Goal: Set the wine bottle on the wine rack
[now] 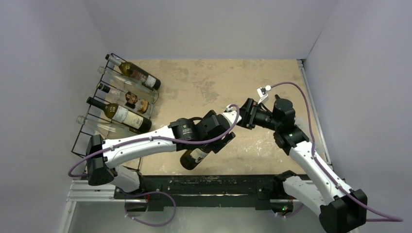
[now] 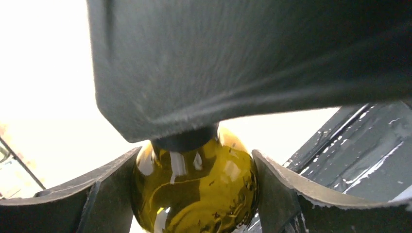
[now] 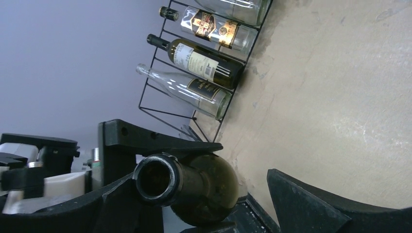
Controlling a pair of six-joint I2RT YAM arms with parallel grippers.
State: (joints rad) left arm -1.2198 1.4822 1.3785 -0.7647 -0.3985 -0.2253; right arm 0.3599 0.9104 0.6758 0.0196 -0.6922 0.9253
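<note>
The wine bottle (image 1: 193,158) is dark olive-green glass with a white label, and it hangs tilted above the table's near middle. My left gripper (image 1: 214,138) is shut on its body. In the left wrist view the glass (image 2: 194,194) fills the gap between both fingers (image 2: 104,194). My right gripper (image 1: 244,114) stands open around the neck end. The open mouth (image 3: 155,178) rests near its left finger (image 3: 114,204), and the other finger (image 3: 311,204) is well apart. The black wire wine rack (image 1: 81,127) stands at the far left, also seen in the right wrist view (image 3: 165,111).
Several bottles (image 1: 127,116) lie side by side in the rack, some dark, some clear (image 3: 187,90). A black rail (image 1: 218,187) runs along the near edge by the arm bases. Grey walls enclose the table on three sides, and a metal strip (image 1: 311,107) lines its right edge.
</note>
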